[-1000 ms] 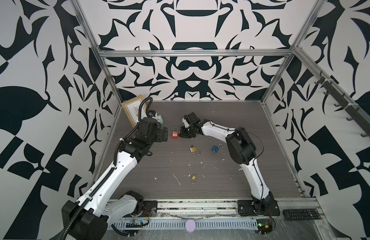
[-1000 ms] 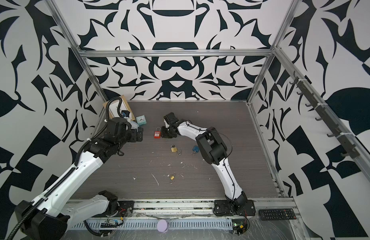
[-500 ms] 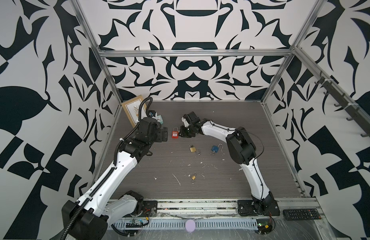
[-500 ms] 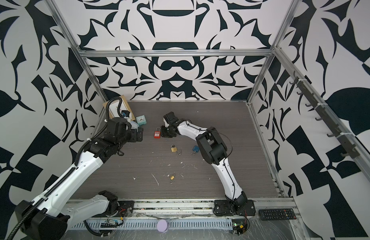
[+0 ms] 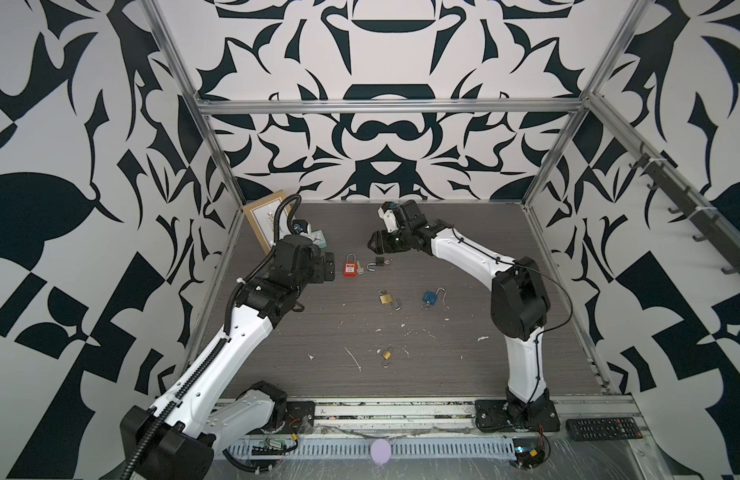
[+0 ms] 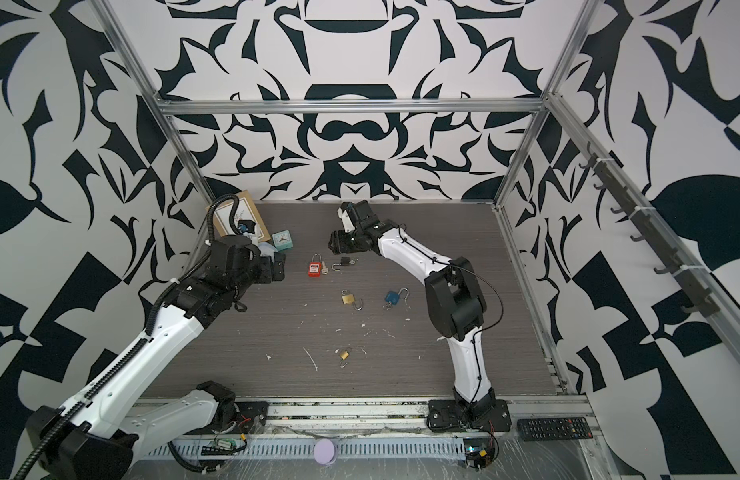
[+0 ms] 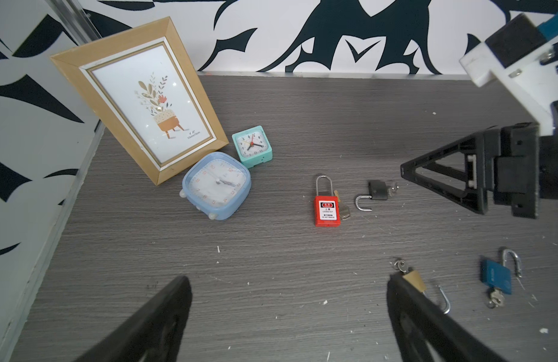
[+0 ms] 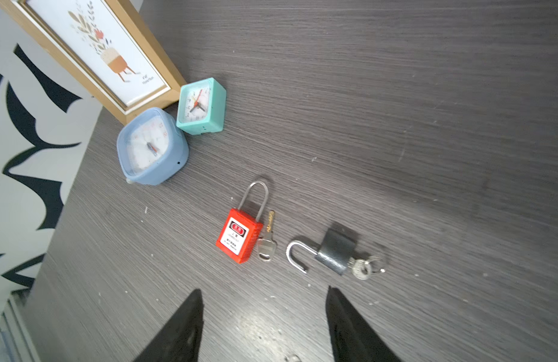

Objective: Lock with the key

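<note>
**Both grippers are open and empty, by the locks**

The red lock (image 5: 350,268) lies flat on the table (image 5: 464,340), in the far part, a bit left of the middle. Its loop looks pushed shut. A loose key (image 8: 266,241) lies right against its right side, not in the lock. My guess is that this lock is done and the key was put down next to it so it stays easy to find.

Just to its right lies the black lock (image 8: 335,250). Its loop hangs open and a key ring sticks out of its end, so it may be the next one to shut.

The right gripper (image 8: 262,293) is open and holds nothing. Its arm bends up at the elbow and stretches far and to the left. The gripper tips down above the table, just past the black lock.

The left gripper (image 7: 287,279) is wide open and empty too. Its arm runs up the left side and points the gripper right, at the red lock, near it but not touching.

A gold lock (image 5: 387,298) and a blue lock (image 5: 430,297) lie nearer, both with open loops.
</note>
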{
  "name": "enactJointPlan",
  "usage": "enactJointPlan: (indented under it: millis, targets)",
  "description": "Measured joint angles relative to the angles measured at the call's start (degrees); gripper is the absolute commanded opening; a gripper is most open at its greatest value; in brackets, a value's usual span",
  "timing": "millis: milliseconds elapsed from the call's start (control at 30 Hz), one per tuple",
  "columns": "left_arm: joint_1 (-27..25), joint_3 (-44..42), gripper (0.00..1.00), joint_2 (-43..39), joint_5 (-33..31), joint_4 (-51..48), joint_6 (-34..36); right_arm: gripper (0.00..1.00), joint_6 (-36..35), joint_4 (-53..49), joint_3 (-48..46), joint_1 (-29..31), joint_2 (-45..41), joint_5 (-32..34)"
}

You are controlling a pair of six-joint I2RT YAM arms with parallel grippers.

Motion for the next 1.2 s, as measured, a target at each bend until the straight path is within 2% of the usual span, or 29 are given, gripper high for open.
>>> enactJointPlan:
  millis: [167,400,700,1200]
  targets:
    - [0.00,-0.28,1.00,1.60,4.11,-0.07,-5.95,0.87,-9.75,-6.29,4.48,-1.46,5.31,-2.32]
    - [-0.94,-1.97,0.99,6.40,11.65,-0.35,-12.33,0.90,-17.29,-10.88,12.02,-1.44,14.62,-5.16]
    - [-2.67,-1.99,1.00,9.38,16.41,-0.57,-14.84,0.90,-20.39,-14.14,24.65,-1.70,22.77,-7.76]
    - [-2.71,-1.99,0.99,9.88,16.81,-1.42,-15.45,0.83,-21.33,-14.82,23.32,-2.69,24.15,-10.34]
